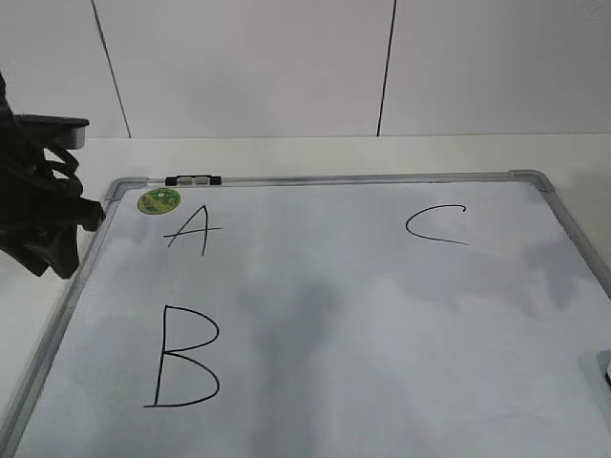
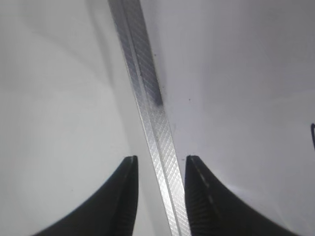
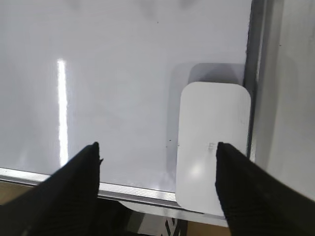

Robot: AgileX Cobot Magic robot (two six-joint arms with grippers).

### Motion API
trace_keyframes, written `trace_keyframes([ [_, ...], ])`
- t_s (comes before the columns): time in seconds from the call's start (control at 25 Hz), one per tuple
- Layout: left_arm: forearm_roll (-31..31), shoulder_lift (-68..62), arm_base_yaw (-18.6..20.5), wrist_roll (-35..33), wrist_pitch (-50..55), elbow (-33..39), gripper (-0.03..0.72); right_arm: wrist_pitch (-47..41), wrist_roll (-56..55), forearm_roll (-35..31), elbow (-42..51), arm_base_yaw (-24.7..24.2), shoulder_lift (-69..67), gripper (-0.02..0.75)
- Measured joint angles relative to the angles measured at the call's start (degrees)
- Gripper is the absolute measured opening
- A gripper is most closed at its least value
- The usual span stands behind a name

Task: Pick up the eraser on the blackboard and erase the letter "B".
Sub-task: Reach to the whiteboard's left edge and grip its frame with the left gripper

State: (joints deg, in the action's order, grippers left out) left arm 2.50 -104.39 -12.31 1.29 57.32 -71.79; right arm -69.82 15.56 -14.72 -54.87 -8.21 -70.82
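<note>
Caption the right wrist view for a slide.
Open right claw above the white eraser in the blackboard corner.

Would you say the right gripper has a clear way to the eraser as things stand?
Probably yes. The right gripper is open above the blackboard, and the eraser lies flat by the frame with one fingertip already over it. Nothing lies between them, though the gripper would need to shift sideways to straddle it.

The blackboard is seen as white, framed in hatched grey metal. Black strokes form the letter "B". The eraser is plain white.
</note>
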Motion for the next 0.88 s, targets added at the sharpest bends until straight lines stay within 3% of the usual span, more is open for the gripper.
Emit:
trace_keyframes([
  [0.24,-0.3,-3.6,0.0,0.4,-1.2,-0.2,0.242,-0.3,-0.4,-0.1,4.4,0.0,7.8,0.582],
  [0.48,-0.3,-4.7,0.8,0.5,-3.3,-0.2,0.242,-0.4,-4.2,6.0,7.1,0.0,8.6,0.582],
  [0.88,-0.2,-6.9,0.8,0.5,-5.4,-0.2,0.241,-0.4,-4.5,6.5,7.1,0.0,8.7,0.582],
])
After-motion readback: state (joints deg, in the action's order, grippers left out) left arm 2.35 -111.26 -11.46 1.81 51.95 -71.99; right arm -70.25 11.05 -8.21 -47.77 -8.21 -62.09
